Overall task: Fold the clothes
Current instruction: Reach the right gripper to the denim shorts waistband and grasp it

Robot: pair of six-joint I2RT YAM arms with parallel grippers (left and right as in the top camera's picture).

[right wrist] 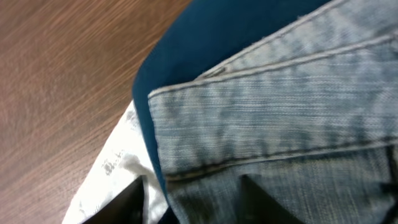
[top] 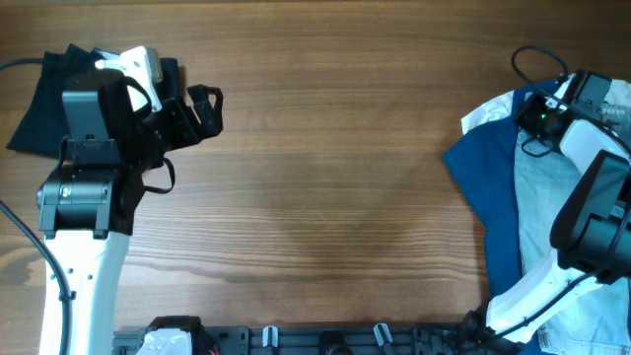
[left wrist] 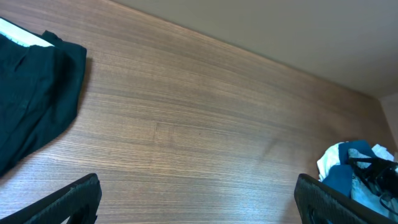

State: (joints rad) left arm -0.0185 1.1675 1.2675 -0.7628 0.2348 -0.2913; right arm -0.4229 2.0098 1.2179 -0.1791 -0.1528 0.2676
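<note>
The pale-blue denim shorts (top: pixel 542 197) lie in a pile at the right edge, on a larger navy garment (top: pixel 488 177). A black garment (top: pixel 39 108) lies at the far left under my left arm and shows in the left wrist view (left wrist: pixel 31 106). My left gripper (top: pixel 202 108) is open and empty above bare wood (left wrist: pixel 199 199). My right gripper (top: pixel 534 133) is down on the pile. In the right wrist view its fingers (right wrist: pixel 193 205) stand apart, astride a seamed edge of the denim (right wrist: pixel 280 112), with the navy cloth (right wrist: pixel 205 37) behind.
A white cloth (top: pixel 488 110) pokes out from under the navy garment and lies by my right gripper's left finger (right wrist: pixel 118 162). The pile also shows far off in the left wrist view (left wrist: pixel 354 168). A black rail (top: pixel 325 340) runs along the wooden table's (top: pixel 325 177) front edge.
</note>
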